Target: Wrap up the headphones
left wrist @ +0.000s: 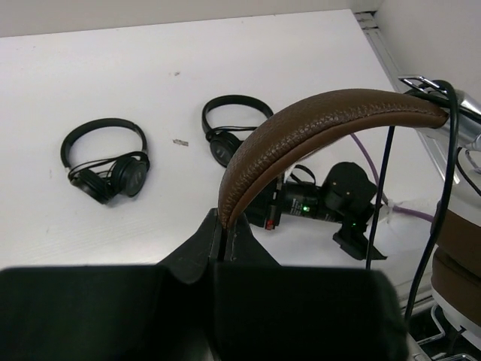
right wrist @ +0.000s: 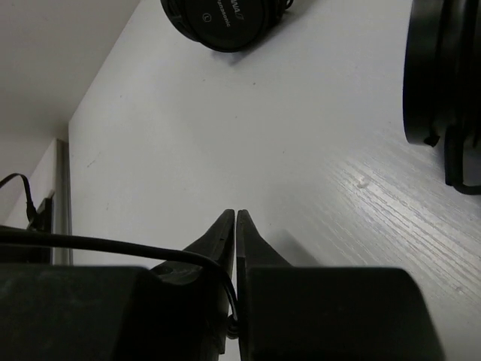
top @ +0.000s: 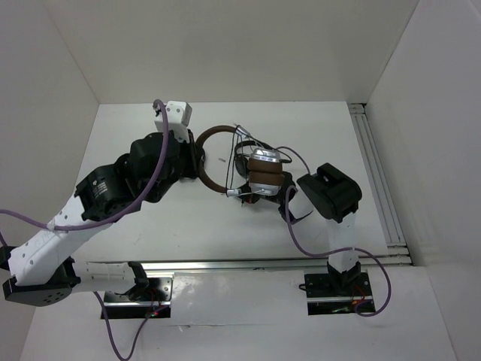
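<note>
The headphones have a brown headband [top: 214, 134], brown pads and silver earcups [top: 264, 174]. They hang above the table. My left gripper [top: 197, 161] is shut on the headband, which rises from between my fingertips in the left wrist view [left wrist: 316, 120], with the gripper [left wrist: 223, 226] closed around its middle. The thin black cable [left wrist: 383, 188] hangs down beside the earcups [left wrist: 458, 248]. My right gripper [top: 285, 201] sits just below the earcups. In the right wrist view it [right wrist: 235, 218] is shut, with the black cable [right wrist: 113, 244] pinched deep between the fingers.
Two smaller all-black headphones lie on the table [left wrist: 105, 162] [left wrist: 229, 128], also seen ahead of my right gripper [right wrist: 225, 19] [right wrist: 443, 83]. A metal rail [top: 379, 180] runs along the table's right side. White walls enclose the table.
</note>
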You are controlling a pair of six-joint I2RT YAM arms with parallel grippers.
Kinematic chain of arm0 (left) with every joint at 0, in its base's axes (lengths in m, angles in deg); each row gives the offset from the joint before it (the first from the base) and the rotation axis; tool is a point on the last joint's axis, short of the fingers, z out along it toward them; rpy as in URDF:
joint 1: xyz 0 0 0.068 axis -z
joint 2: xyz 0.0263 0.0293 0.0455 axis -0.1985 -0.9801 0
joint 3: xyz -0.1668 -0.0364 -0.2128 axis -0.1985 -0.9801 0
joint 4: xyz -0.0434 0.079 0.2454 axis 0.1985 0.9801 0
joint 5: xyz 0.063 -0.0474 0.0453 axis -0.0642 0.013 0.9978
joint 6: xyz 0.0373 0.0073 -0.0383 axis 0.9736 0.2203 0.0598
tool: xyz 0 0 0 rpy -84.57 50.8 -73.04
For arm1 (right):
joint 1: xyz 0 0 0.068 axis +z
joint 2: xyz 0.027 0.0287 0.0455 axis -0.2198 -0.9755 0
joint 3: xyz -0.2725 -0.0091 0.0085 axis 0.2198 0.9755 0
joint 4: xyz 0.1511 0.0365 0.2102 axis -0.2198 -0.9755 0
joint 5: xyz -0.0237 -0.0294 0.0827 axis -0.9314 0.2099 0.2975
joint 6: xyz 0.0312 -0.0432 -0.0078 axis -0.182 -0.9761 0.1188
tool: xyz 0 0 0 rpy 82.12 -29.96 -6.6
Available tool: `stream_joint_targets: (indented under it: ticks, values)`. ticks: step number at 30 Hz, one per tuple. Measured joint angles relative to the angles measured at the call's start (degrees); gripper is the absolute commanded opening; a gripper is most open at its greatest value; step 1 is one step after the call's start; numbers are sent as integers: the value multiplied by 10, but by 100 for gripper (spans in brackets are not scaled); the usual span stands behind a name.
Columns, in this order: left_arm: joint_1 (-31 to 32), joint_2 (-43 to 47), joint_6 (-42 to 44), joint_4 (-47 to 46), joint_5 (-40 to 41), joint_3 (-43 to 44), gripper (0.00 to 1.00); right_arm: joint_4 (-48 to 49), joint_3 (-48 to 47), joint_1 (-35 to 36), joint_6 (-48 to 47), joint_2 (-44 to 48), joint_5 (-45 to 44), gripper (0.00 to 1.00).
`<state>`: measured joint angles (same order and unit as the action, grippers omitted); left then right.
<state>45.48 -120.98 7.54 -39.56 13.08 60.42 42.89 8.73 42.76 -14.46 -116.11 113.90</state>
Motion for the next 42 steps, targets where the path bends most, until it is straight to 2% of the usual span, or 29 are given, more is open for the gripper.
stream_joint_targets:
  ticks: [5, 6, 7, 14, 18, 20, 29, 34, 42]
  values:
    - [-5, -3, -3, 10, 17, 0, 0, 10, 2, 0, 7, -13, 1, 16]
    - [-9, -4, -3, 11, 17, 0, 0, 12, 3, 0, 7, -16, 1, 19]
    - [-13, -5, -3, 12, 17, 0, 0, 12, 3, 0, 8, -19, 2, 26]
    - [-27, -10, -7, 8, 15, 0, 0, 14, 7, -1, 11, -31, 9, 27]
    - [-28, -10, -7, 7, 14, 0, 0, 15, 8, -1, 10, -31, 11, 12]
    - [-28, -10, -7, 7, 14, 0, 0, 16, 8, -1, 10, -31, 11, 2]
    - [-47, -9, -20, 0, 16, -15, 0, 30, 18, 0, 12, -31, -8, 0]
    - [-95, -12, -34, 2, 15, -23, 0, 17, 38, 28, -9, -6, -69, 0]
    - [-236, -58, -61, -24, -24, -23, 0, -61, 89, 132, -48, 108, -176, 0]
